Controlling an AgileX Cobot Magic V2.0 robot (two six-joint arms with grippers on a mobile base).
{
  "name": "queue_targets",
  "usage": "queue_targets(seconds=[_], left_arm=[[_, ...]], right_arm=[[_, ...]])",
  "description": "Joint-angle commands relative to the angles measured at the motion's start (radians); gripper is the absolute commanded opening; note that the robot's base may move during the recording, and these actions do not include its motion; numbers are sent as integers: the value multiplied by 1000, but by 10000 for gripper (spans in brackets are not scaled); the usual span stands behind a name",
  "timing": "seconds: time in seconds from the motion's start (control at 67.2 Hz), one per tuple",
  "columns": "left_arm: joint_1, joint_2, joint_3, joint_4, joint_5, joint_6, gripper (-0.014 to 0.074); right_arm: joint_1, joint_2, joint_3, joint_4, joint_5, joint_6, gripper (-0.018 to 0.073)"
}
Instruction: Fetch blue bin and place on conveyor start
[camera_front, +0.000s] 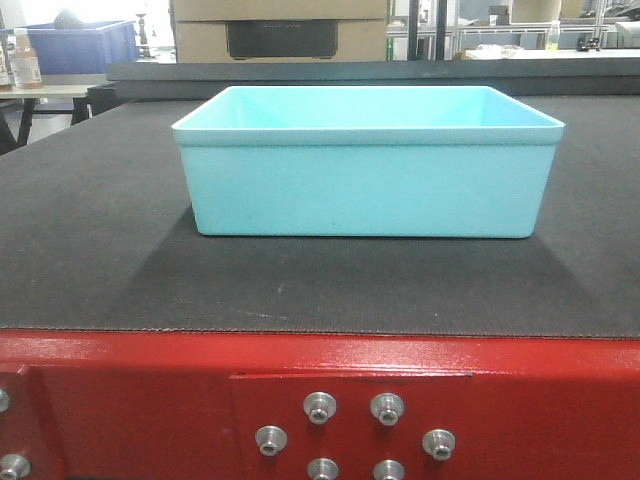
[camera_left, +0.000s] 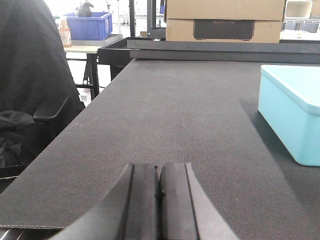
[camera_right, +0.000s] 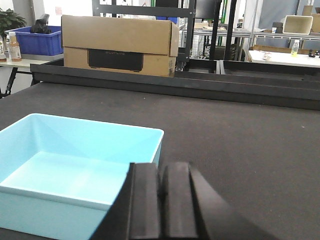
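Note:
The blue bin (camera_front: 368, 165), a pale cyan empty tub, stands upright on the dark grey belt of the conveyor start (camera_front: 90, 250), just behind the red bolted frame (camera_front: 150, 400). My left gripper (camera_left: 160, 172) is shut with nothing in it, low over the belt to the left of the blue bin (camera_left: 292, 112). My right gripper (camera_right: 161, 172) is also shut and empty, in front of the right end of the blue bin (camera_right: 65, 160). Neither gripper touches the bin. No gripper shows in the front view.
A raised dark rail (camera_front: 300, 72) crosses the belt behind the bin. Beyond it stand a cardboard box (camera_right: 120, 44), a dark blue bin (camera_left: 89, 26) on a side table with a bottle (camera_front: 25, 58), and shelving. A dark chair (camera_left: 30, 85) stands left of the belt.

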Motion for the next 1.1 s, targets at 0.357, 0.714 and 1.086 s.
queue_targets(seconds=[0.357,0.714,1.086], left_arm=[[4,-7,-2,-5,-23,2,-111],[4,-7,-2,-5,-23,2,-111],[4,-7,-2,-5,-23,2,-111]], right_arm=[[-5,-5,6,-7,-27,-5,-162],[-236,-270,226,96,117,-5,-162],[-279,-494,452,84,76,-5,-162]])
